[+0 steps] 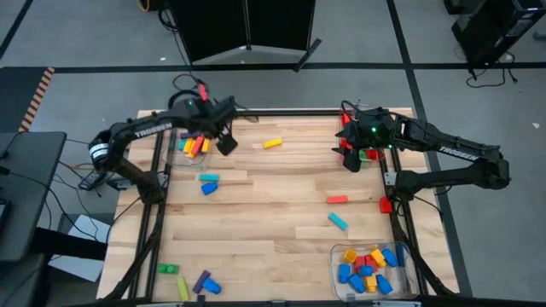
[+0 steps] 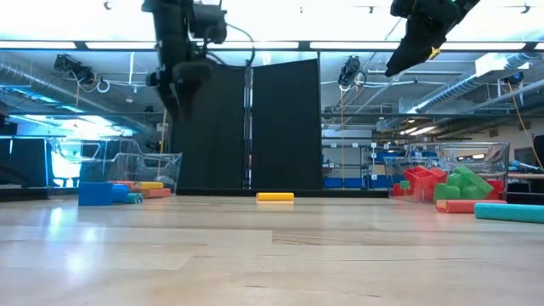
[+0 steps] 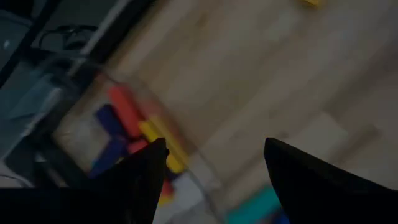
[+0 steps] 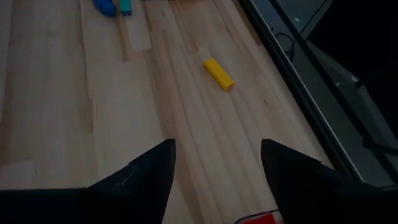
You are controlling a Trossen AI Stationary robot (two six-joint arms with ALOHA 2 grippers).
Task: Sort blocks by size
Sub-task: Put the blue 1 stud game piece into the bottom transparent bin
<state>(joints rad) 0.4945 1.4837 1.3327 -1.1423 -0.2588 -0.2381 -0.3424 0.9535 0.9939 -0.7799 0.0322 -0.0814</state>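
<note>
Left pincer point(image 1: 225, 143) hangs above the table, just beside the clear plastic bin at the table's far left corner point(image 1: 189, 155). In the left wrist view its two dark fingers point(image 3: 146, 171) stand apart with nothing between them. That bin holds red, blue, yellow and orange plastic bricks point(image 1: 194, 145).

Right pincer point(image 1: 351, 159) hangs high at the far right edge of the light wooden table point(image 1: 273, 205), over the clear plastic bin with red and green bricks point(image 1: 365, 153). In the right wrist view its fingers point(image 4: 149, 171) also stand apart and empty; bare wood shows in the gap.

Loose blocks on the table:
- short yellow plastic brick point(image 1: 272, 143), far side, between the two arms; also seen in the low view point(image 2: 274, 196) and the right wrist view point(image 4: 219, 74).
- blue and teal bricks point(image 1: 209, 182), left of centre, close together.
- red bar point(image 1: 338, 199) and teal bar point(image 1: 338, 222), right of centre, near each other but apart.
- green, yellow, purple and blue pieces point(image 1: 189, 280) at the near left corner.

The third clear plastic bin, at the near right corner point(image 1: 408, 275), holds a heap of short blue, yellow, orange and red stubs point(image 1: 368, 266).
</note>
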